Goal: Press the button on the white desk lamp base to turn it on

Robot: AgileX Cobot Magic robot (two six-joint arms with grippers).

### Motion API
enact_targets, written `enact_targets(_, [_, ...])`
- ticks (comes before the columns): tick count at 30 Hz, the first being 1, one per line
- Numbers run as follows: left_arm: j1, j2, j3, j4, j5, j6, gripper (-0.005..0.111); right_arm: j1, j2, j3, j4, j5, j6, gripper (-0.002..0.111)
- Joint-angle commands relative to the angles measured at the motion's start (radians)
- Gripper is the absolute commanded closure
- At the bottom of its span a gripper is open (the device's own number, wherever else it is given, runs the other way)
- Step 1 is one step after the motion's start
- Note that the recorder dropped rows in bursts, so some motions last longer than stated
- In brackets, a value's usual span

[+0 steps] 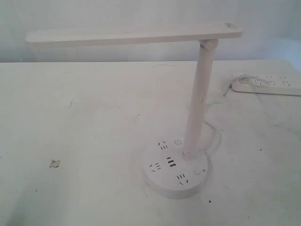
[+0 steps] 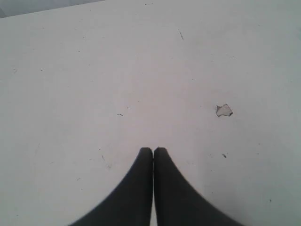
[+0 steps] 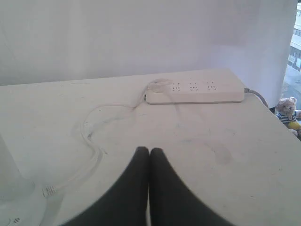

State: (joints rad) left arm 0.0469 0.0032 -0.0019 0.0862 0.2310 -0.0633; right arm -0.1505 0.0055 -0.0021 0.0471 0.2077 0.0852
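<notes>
White lamp base [image 1: 175,189] near right gripper [image 3: 149,150]

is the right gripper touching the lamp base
Apart. The exterior view shows the lamp base with no gripper near it; the right gripper is elsewhere.

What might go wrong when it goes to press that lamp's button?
1. The base has two small buttons close to socket holes; a gripper may hit the wrong one.
2. The pole rises right beside them, under the long head; an arm might knock it.
3. The cord loops loose near the right gripper; it might snag.
</notes>
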Motion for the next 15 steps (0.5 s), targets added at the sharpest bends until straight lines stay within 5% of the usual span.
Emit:
enact_targets(1, [0.000,-0.003,0.002,-0.002,0.000,0.000,0.107,0.001,-0.006,0.002,0.000,-0.007,0.001,0.108])
enact_targets(15, [0.000,-0.003,0.002,-0.002,0.000,0.000,0.107,0.001,-0.006,0.002,0.000,-0.023,0.002,0.108])
